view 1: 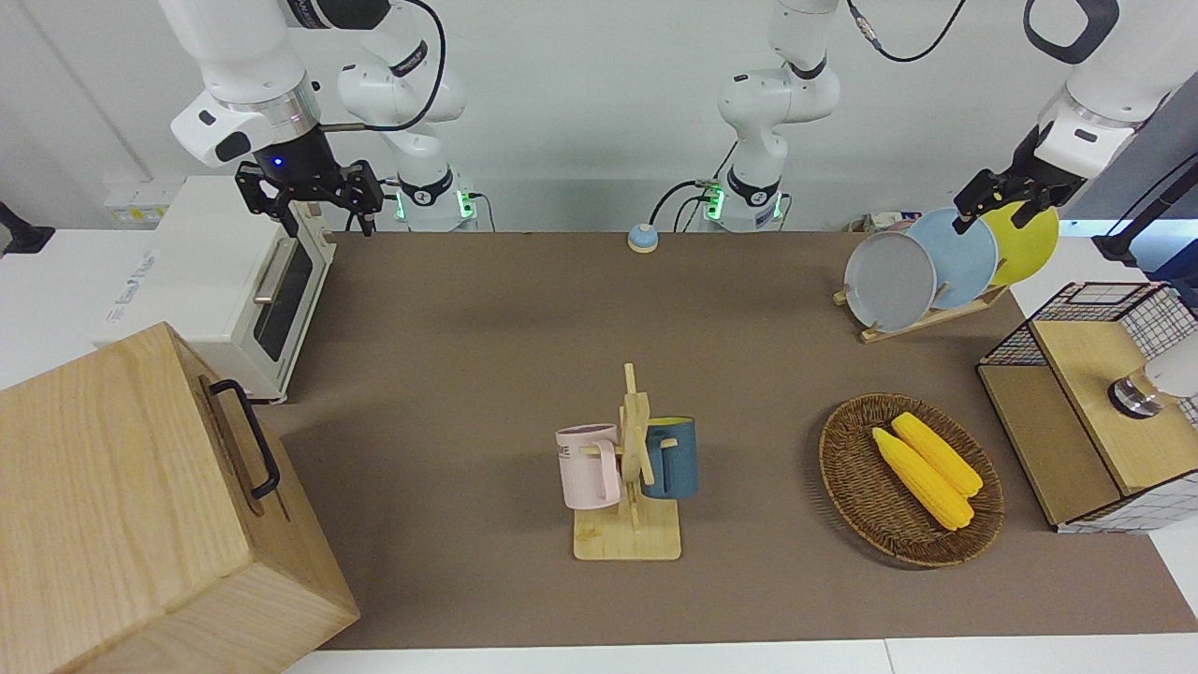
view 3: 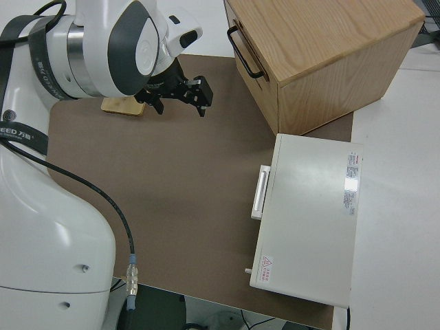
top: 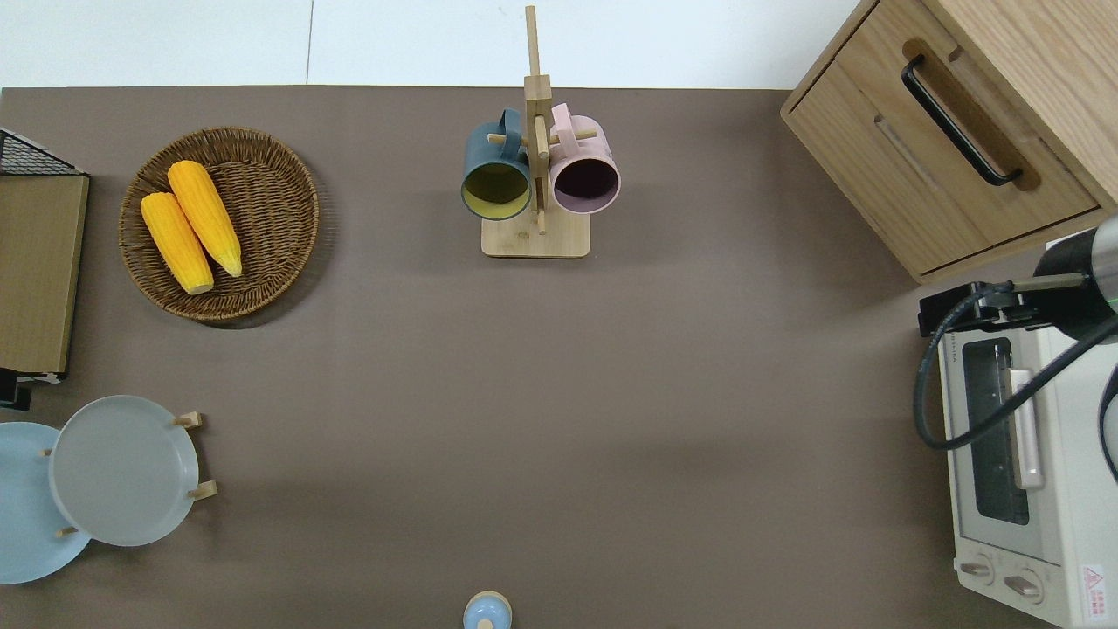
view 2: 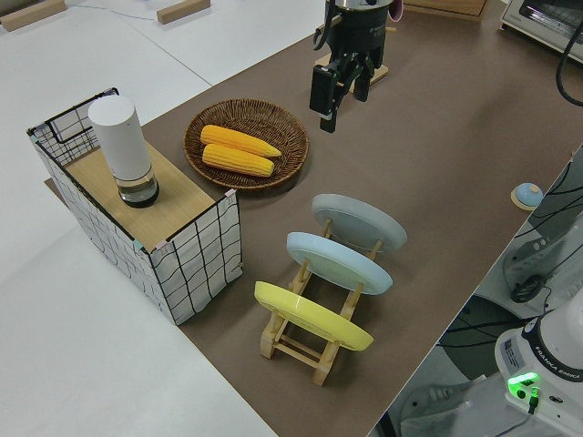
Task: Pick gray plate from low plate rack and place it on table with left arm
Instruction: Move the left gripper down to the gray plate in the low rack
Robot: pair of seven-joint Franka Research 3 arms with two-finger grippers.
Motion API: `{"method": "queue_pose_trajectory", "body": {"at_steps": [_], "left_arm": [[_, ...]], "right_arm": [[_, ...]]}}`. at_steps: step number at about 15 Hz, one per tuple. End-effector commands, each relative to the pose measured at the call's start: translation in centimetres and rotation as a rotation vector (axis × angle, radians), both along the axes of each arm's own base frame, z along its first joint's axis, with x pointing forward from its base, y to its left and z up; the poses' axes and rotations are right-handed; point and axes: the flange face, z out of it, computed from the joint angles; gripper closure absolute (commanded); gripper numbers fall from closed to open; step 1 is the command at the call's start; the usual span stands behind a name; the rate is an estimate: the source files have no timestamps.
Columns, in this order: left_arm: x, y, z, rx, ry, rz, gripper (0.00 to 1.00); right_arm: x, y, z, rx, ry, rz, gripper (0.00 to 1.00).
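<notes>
Cut off at the overhead view's edge: the blue plate (top: 22,515), with the yellow plate (view 2: 312,316) out of that view altogether. Mostly hidden under the three plates: the low rack (view 2: 314,350), only pegs and bar ends showing. Half out of frame in the front view: the wire basket (view 1: 1114,393) with a white cylinder (view 2: 121,150) on its wooden shelf.

Brown matte table (view 1: 487,374) with white borders, a pale wall at the robots' end.

Counted: three plates, all slanted in the rack; two mugs on one wooden mug tree (view 1: 632,468) (pink (view 1: 590,465) and dark blue (view 1: 670,457)); two corn cobs (top: 192,223) in one wicker tray (top: 262,175); one toaster oven (view 1: 229,281); one wooden drawer box (view 1: 140,505); one small blue bell (view 1: 642,238).

Gray plate (view 1: 889,281) standing in the rack's slot nearest the table's middle, overlapping the blue plate, untouched.

Left gripper (view 1: 1001,201) up in the air near the plates' top edges in the front view, fingers spread apart, holding nothing (all but a tip out of the overhead view). Right gripper (view 1: 314,192) parked, fingers apart and empty.
</notes>
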Motion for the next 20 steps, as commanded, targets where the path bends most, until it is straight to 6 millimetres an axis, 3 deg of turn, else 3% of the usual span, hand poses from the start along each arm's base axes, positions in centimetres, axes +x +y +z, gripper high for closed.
{"method": "queue_pose_trajectory", "body": {"at_steps": [1, 4, 13, 20], "left_arm": [[-1.7, -0.5, -1.4, 0.021, -0.018, -0.024, 0.00], [-2.1, -0.2, -2.6, 0.048, -0.025, -0.029, 0.00], [-5.2, 0.2, -9.1, 0.072, -0.043, -0.048, 0.00], [-6.4, 0.7, -14.1, 0.096, -0.066, -0.062, 0.00]], "right_arm": [[0.0, 0.1, 0.3, 0.003, -0.005, -0.002, 0.017], [0.0, 0.1, 0.3, 0.003, -0.005, -0.002, 0.017], [0.0, 0.1, 0.3, 0.003, -0.005, -0.002, 0.017], [0.0, 0.1, 0.3, 0.003, -0.005, -0.002, 0.017]]}}
